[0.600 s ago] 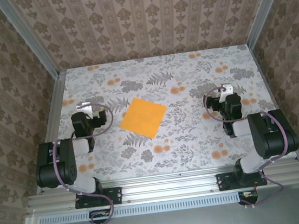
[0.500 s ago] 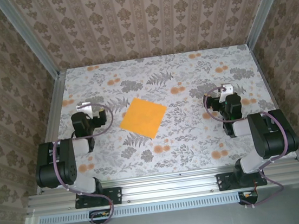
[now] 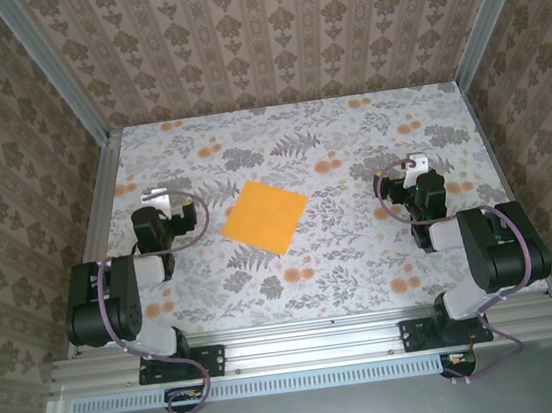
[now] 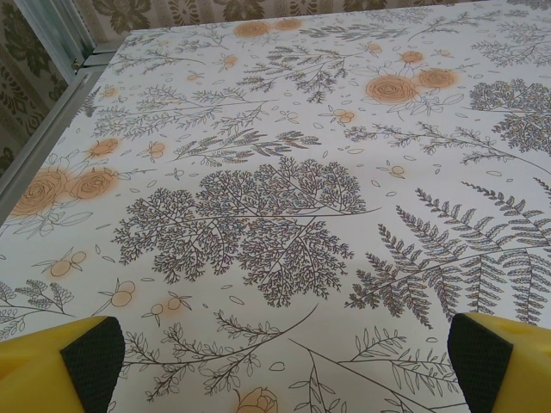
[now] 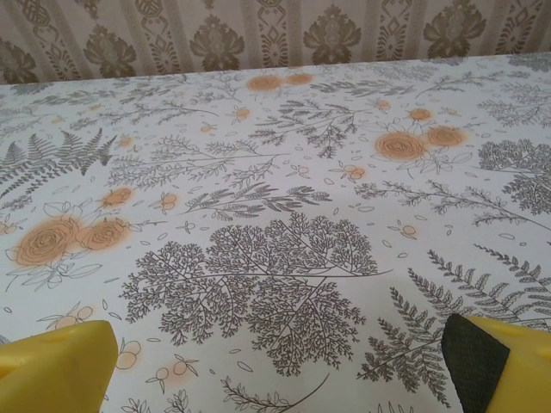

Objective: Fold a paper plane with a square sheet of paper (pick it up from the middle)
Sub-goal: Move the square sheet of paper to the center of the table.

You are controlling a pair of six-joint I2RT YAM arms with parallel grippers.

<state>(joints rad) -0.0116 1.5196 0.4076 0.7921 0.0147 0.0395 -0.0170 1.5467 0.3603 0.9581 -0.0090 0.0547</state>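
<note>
Top external view: the square sheet of paper (image 3: 265,216) lies flat on the desk (image 3: 363,256), turned so that its corners point far, near, left and right like a diamond. It sits a little left of the desk's middle, between the two arms, and no crease shows on its bright orange face. The desk wears a floral cover of grey ferns and small orange blossoms; the sheet is far larger and plainer than any of those prints.

Both arms are folded back over their bases at the near edge. The left gripper (image 3: 156,197) is to the left of the sheet, near it but clearly apart. The right gripper (image 3: 418,165) is well to the right of the sheet, farther from it than the left one is. Neither touches the paper.

Left wrist view: the yellow fingers (image 4: 52,361) with their dark pads stand in the two lower corners, spread wide, with bare floral cover between them and nothing held. A metal frame rail (image 4: 47,39) runs along the desk's left edge at the upper left.

Right wrist view: here too the fingers (image 5: 56,361) are set far apart at the lower corners, one showing its dark pad on the right, and nothing is held between them. Beyond the far edge of the desk stands the patterned wall (image 5: 258,34).
</note>
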